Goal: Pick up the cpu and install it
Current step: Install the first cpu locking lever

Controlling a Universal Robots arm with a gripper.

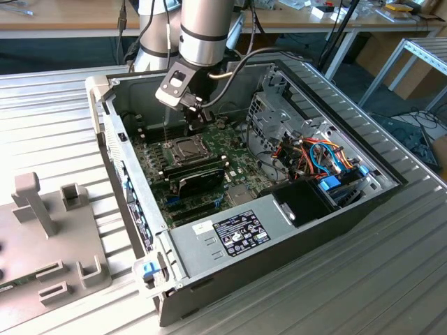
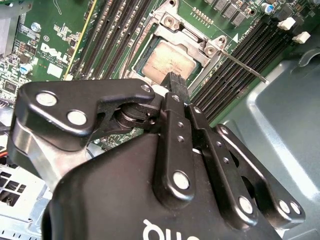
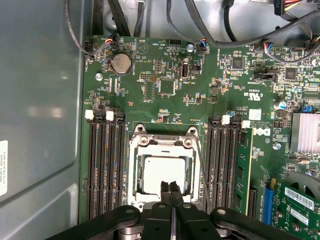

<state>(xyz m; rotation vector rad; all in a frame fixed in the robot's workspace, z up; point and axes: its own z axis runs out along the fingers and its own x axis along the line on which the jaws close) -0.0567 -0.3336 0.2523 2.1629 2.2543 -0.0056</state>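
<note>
While the arm hangs over the open computer case [image 1: 293,230], its claw [image 3: 170,189] sits just above the socket frame [image 3: 162,134], with the two slim black fingers pressed flat together and nothing between them. Their tips hover over one edge of the cpu [image 3: 162,172], seemingly just clear of it.

The cpu lies flat inside the socket frame, a small square with a dull, pale silver-grey metal top, slightly smeared in the second wrist view [image 2: 167,60]. The frame is a bright stamped-steel rectangle with screw heads at its corners, bordering the chip on all sides. A thin wire lever [image 3: 201,165] runs along one side of the frame.

Long black ribbed memory slots [image 3: 105,165] with white end clips flank the frame on both sides. All of this sits on a glossy green circuit board [image 3: 165,85] dotted with tiny parts, including a round silver coin battery [image 3: 121,63] set well away from the frame. In the exterior view the claw [image 1: 193,128] hangs directly over the frame.
</note>
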